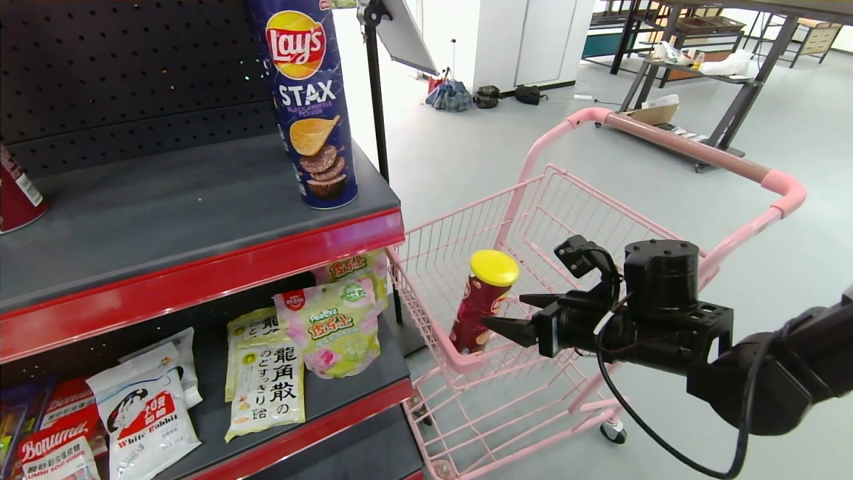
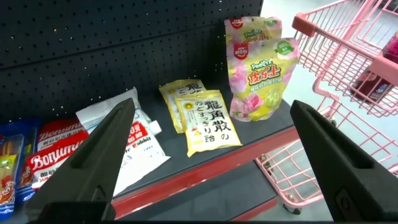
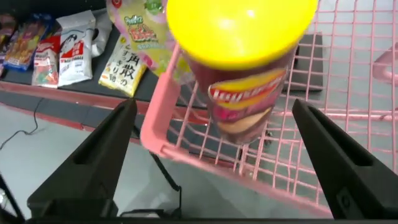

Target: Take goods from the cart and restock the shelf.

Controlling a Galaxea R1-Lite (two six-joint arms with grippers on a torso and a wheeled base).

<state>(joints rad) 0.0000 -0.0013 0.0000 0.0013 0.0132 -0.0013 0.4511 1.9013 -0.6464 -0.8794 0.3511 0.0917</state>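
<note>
A maroon chip can [image 1: 481, 301] with a yellow lid stands upright in the near-left corner of the pink cart [image 1: 600, 220]. My right gripper [image 1: 504, 310] is open just to the right of it, at mid height. From the right wrist the can [image 3: 242, 74] lies ahead between the wide-apart fingers [image 3: 93, 168], untouched, behind the cart rim [image 3: 161, 143]. My left gripper [image 2: 212, 106] is open and holds nothing, facing the lower shelf with its snack pouches [image 2: 208, 121]. A tall blue chip can [image 1: 313, 107] stands on the upper shelf [image 1: 200, 200] near its right end.
The lower shelf holds a green-pink pouch [image 1: 336, 327], yellow pouches [image 1: 263, 380] and white candy bags [image 1: 143, 413]. A red can [image 1: 16, 193] stands at the upper shelf's far left. Between the two cans the upper shelf is bare. Open floor lies behind the cart.
</note>
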